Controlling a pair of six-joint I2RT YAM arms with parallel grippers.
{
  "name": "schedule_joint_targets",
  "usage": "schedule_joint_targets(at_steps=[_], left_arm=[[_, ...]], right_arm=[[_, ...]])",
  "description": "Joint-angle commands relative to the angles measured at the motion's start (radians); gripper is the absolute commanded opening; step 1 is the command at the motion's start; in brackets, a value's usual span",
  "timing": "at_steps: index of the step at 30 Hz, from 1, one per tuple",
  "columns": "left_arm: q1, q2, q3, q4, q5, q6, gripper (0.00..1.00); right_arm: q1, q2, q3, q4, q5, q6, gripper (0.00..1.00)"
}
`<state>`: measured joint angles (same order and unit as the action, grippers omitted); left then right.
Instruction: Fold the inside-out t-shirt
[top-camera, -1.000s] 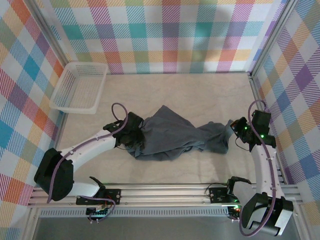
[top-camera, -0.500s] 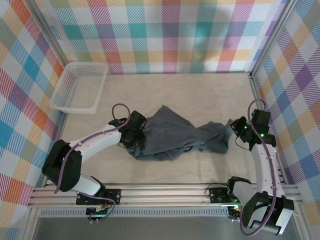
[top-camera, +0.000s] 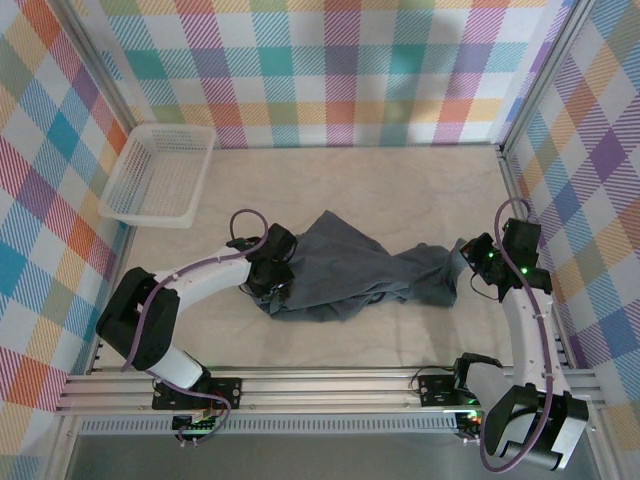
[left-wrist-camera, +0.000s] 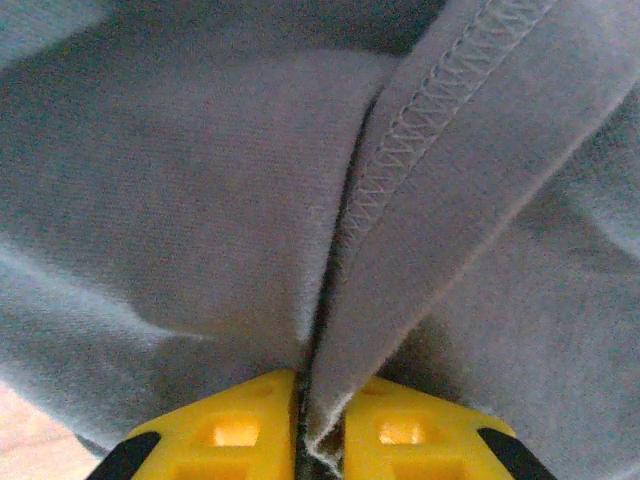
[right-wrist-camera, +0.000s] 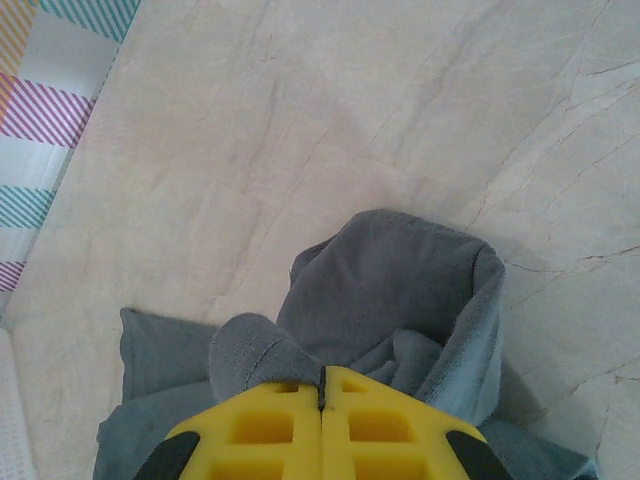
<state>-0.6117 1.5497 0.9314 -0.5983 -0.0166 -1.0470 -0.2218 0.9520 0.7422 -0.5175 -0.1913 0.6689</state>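
Checked walls (top-camera: 340, 70) in many colours closed in a pale, marble-patterned table (top-camera: 380, 190). At the far left corner of it stood a white mesh basket (top-camera: 150, 217), well apart from the cloth. Nearer the middle, the left arm reached in from its base and curved rightward, so that the left gripper (top-camera: 275, 293) sat on the left edge of the t-shirt (top-camera: 340, 275). Seen from the left wrist, its yellow fingers (left-wrist-camera: 235, 430) were drawn nearly together on a stitched hem (left-wrist-camera: 420, 120), a thin edge of the blue-grey cloth caught in the narrow slit between them, so this gripper was pinching the shirt. The shirt itself lay crumpled across the middle of the table, a wide bunched mass on the left narrowing to a twisted neck and then a smaller lump on the right. That right end met the right gripper (top-camera: 462, 264), whose arm came up along the right side of the table. From the right wrist, its yellow fingers (right-wrist-camera: 270, 430) were pressed fully together, and folds of the shirt were heaped against their tips; whether any cloth was caught between them I could not tell.
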Motion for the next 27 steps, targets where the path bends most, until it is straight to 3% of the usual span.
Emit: schedule_joint_targets(at_steps=[1,7,13,18,23,27], left_arm=[[0.008,-0.005,0.025,-0.026,-0.016,0.015,0.17],[0.007,-0.030,0.027,-0.023,-0.011,0.026,0.13],[0.007,-0.074,0.044,-0.033,0.002,0.050,0.02],[0.013,-0.135,0.088,-0.080,-0.045,0.112,0.00],[0.083,-0.190,0.108,-0.081,0.005,0.176,0.00],[0.229,-0.270,0.171,-0.077,0.089,0.277,0.00]], right_arm=[[0.005,-0.021,0.028,-0.013,0.012,-0.019,0.00],[0.006,-0.015,0.031,-0.012,0.010,-0.018,0.00],[0.007,-0.016,0.034,-0.018,0.009,-0.019,0.00],[0.007,-0.024,0.044,-0.019,0.010,-0.020,0.00],[0.007,-0.027,0.081,-0.038,0.033,-0.015,0.00],[0.007,-0.009,0.200,-0.058,0.072,0.011,0.00]])
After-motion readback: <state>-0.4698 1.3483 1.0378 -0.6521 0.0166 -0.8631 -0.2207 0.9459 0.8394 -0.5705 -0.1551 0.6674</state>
